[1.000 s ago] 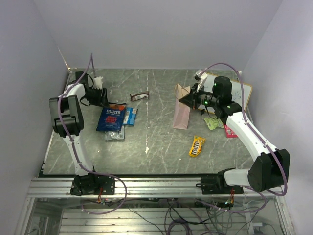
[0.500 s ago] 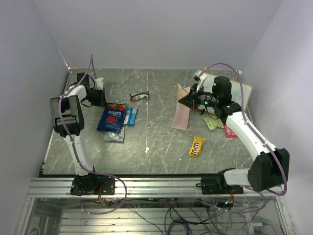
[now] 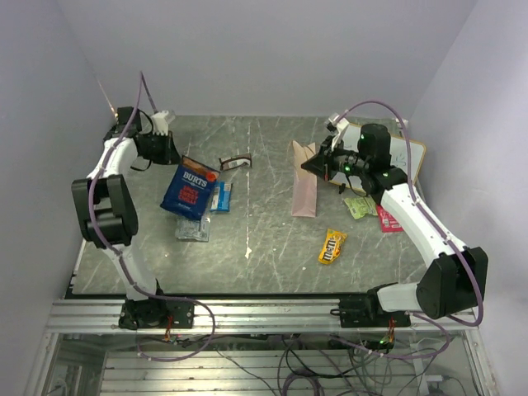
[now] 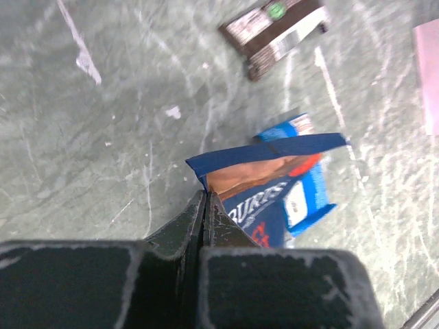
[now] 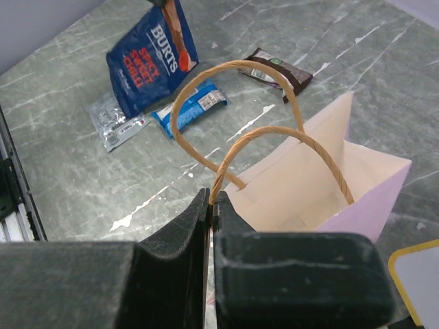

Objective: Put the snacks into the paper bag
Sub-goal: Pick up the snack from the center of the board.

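Note:
My left gripper [image 3: 171,154] [image 4: 206,197] is shut on the top edge of the dark blue chip bag [image 3: 190,187] [image 4: 255,214], which hangs tilted above the table. Beneath it lie the blue-white packet [image 3: 220,196] and the silver-grey packet [image 3: 194,228]. The brown bar [image 3: 235,162] [image 4: 274,31] lies further back. At the right, my right gripper [image 3: 322,165] [image 5: 209,202] is shut on one thin handle of the paper bag [image 3: 304,183] [image 5: 312,185], holding its mouth open. The yellow M&M's [image 3: 332,246], light green packet [image 3: 359,206] and pink-red packet [image 3: 388,221] lie near the bag.
A white scribbled board [image 3: 410,155] stands behind my right arm at the back right. Walls close in on the left, back and right. A metal rail [image 3: 264,313] runs along the table's near edge.
My left gripper closed on the chip bag's top edge and lifted it, the arm rising toward the back left. The right gripper kept its hold on the bag handle.

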Tool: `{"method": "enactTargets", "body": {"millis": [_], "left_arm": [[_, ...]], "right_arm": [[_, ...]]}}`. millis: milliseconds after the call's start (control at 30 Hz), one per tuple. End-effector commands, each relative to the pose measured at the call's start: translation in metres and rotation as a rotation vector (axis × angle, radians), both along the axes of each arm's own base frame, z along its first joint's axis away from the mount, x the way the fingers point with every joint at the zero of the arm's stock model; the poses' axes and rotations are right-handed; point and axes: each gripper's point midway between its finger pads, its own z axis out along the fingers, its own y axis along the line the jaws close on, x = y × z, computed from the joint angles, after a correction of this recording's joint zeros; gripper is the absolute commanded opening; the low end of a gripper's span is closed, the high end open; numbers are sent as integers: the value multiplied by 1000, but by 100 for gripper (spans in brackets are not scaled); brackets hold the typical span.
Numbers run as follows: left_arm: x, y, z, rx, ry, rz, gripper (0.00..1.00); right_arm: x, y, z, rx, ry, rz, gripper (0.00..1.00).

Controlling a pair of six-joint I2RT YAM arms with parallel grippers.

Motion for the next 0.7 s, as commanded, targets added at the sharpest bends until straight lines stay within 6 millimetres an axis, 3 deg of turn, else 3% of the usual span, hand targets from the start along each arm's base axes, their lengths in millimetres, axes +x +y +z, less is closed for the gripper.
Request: {"method": "enactTargets", "body": {"millis": [0, 167, 400, 567, 667], "left_arm": [[-8, -17, 69, -59, -118, -40, 7], [-20, -23, 117, -78, -198, 1, 7], [-36, -47, 194, -92, -381, 9, 7], [-52, -71, 206, -106, -415, -43, 7], [-66, -96, 209, -132, -412, -116, 7]], "right_arm": [[2, 2, 15, 5, -25, 1, 0], [8, 7, 22, 30, -17, -26, 0], [14, 16, 24, 39, -7, 5, 0], [14, 21, 24, 55, -2, 20, 0], [12, 27, 20, 58, 11, 52, 0]]}}
